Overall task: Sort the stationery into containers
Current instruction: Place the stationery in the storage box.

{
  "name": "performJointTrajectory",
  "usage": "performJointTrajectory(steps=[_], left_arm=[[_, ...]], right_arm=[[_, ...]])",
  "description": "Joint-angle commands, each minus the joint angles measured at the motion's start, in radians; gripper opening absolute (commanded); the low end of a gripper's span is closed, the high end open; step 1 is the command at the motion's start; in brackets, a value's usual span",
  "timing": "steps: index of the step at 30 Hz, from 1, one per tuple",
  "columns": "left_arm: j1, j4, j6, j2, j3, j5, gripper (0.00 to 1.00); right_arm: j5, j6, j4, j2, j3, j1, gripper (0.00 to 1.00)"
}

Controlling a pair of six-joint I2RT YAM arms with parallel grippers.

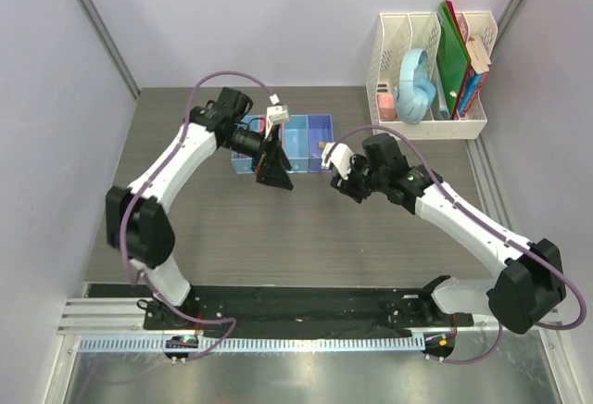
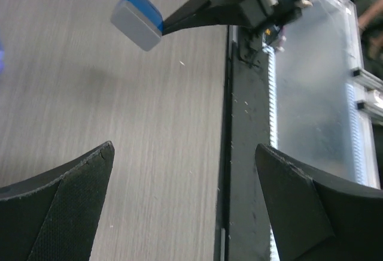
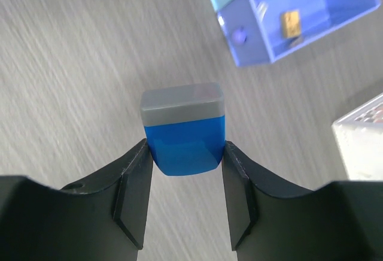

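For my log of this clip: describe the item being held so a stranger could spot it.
In the top view, find the row of coloured bins. Near it, the right hand pinches a small block. It alone is bright blue with a grey cap.

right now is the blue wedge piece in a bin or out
Out. The right claw is shut on the blue wedge-shaped piece, holding it over the table, apart from the purple-blue bin.

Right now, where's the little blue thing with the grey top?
In the right wrist view, the blue wedge-shaped piece is pinched between the right arm's fingers over the table, near the purple-blue bin.
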State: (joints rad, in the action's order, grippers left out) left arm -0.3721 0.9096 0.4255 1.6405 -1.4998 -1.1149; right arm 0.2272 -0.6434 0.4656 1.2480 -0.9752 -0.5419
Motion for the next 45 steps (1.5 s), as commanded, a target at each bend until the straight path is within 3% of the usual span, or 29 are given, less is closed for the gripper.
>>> performJointTrajectory(steps=[1, 6, 23, 45], left_arm=[[-0.013, 0.280, 0.126, 0.175, -0.225, -0.094, 1.00], [-0.016, 0.318, 0.122, 0.295, -0.344, -0.105, 1.00], [-0.062, 0.270, 0.012, 0.453, -0.497, -0.071, 1.00], [-0.099, 0.279, 0.012, 0.403, -0.493, -0.085, 1.00]], right_arm=[[-0.100, 0.054, -0.091, 0.024, -0.082, -0.065, 0.33], [-0.146, 0.045, -0.100, 0.015, -0.085, -0.128, 0.33], [-0.198, 0.077, -0.119, 0.011, -0.145, -0.256, 0.33], [-0.223, 0.064, -0.143, 0.039, -0.132, -0.279, 0.33]])
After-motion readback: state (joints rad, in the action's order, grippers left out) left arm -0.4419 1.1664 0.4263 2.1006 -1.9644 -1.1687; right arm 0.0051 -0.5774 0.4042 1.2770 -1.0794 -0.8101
